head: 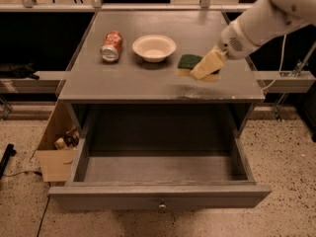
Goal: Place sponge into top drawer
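Claw (208, 65), behind the open top drawer (123, 196), seemed clamped on the sponge (189, 61); the next move needed lowering it inside.

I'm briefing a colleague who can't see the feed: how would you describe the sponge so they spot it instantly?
Start at the grey table with the top drawer pulled open below it. Over its top, right of the white bowl and the red can, the sponge is partly covered by the gripper. It is the only flat piece there, dark green over yellow.
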Robot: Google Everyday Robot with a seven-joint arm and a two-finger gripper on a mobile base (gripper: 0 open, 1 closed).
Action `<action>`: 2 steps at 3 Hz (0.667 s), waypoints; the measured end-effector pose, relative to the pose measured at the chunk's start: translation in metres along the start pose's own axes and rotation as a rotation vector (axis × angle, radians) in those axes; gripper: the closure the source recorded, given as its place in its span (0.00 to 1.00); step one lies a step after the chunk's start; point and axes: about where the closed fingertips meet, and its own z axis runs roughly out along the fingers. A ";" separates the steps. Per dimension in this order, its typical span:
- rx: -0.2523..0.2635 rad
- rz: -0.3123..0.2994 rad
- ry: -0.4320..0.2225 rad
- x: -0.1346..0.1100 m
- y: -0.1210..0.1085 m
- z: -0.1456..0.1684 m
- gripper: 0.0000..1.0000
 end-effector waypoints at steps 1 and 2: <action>0.023 -0.013 0.030 0.025 0.010 -0.039 1.00; 0.009 -0.034 0.122 0.058 0.028 -0.069 1.00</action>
